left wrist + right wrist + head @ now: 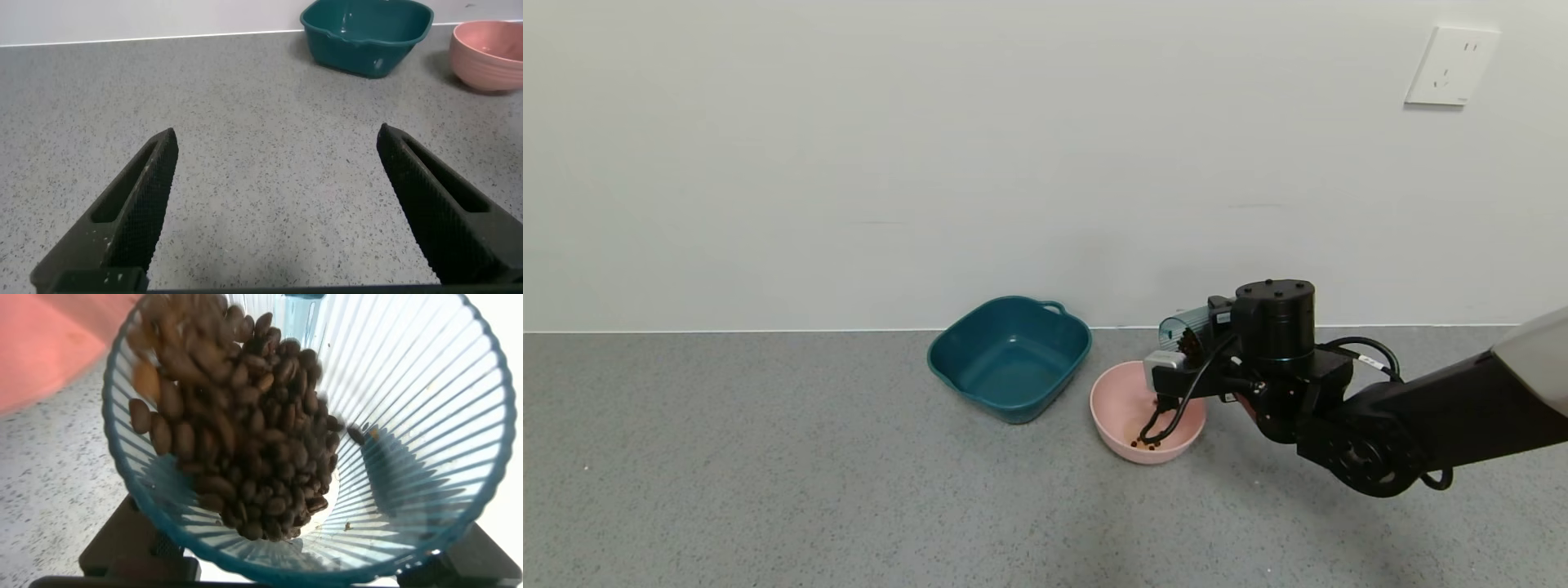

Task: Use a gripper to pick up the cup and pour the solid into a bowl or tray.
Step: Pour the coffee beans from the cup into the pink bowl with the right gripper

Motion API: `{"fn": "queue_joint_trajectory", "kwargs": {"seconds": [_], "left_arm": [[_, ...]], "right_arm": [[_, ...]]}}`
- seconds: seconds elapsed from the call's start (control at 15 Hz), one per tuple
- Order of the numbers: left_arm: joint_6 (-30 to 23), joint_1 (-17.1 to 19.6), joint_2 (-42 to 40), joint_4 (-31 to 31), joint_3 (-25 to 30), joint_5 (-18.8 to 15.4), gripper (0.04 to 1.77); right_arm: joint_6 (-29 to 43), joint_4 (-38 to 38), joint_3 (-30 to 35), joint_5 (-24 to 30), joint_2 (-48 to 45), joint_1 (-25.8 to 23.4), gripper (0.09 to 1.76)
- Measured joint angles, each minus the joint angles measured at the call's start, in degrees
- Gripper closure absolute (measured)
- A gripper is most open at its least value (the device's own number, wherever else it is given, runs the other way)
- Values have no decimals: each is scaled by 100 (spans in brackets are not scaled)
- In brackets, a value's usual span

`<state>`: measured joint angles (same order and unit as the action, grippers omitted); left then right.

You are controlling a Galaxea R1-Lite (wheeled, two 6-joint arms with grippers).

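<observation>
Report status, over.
Right end effector shut on cup, tipped above pink bowl. Beans spilling in. Left end effector open, idle. Teal tub clear.

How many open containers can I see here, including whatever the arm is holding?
3. A dark teal squarish plastic tub sits by the wall, a round pale pink plastic bowl beside it, and a ribbed translucent blue-grey cup is tipped above the pink bowl in the right gripper.

Pale wall (931, 163) with a socket (1452, 65) above speckled grey floor (768, 490).
</observation>
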<state>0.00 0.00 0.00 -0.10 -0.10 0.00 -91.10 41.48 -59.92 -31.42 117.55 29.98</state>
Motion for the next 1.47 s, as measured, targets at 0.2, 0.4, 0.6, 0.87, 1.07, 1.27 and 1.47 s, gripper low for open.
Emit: {"fn": "queue_joint_trajectory", "kwargs": {"seconds": [0.2, 0.4, 0.6, 0.87, 1.07, 1.27, 1.47], "left_arm": [[0, 0, 0, -1, 0, 0, 6], [0, 0, 0, -1, 0, 0, 6], [0, -2, 0, -1, 0, 0, 6], [0, 0, 0, 0, 0, 0, 6], [0, -2, 0, -4, 0, 0, 6], [0, -2, 0, 0, 0, 0, 6], [0, 0, 0, 0, 0, 0, 6]], "right_arm": [[-10, 63, 82, 5, 41, 6, 51], [-10, 79, 107, 5, 48, 0, 51], [-182, 110, 110, -6, 48, -2, 51], [-573, 471, 138, 0, 48, 4, 51], [-603, 493, 188, -2, 55, 6, 51], [-672, 495, 228, -4, 66, 32, 51], [-873, 556, 245, -6, 69, 67, 51]]}}
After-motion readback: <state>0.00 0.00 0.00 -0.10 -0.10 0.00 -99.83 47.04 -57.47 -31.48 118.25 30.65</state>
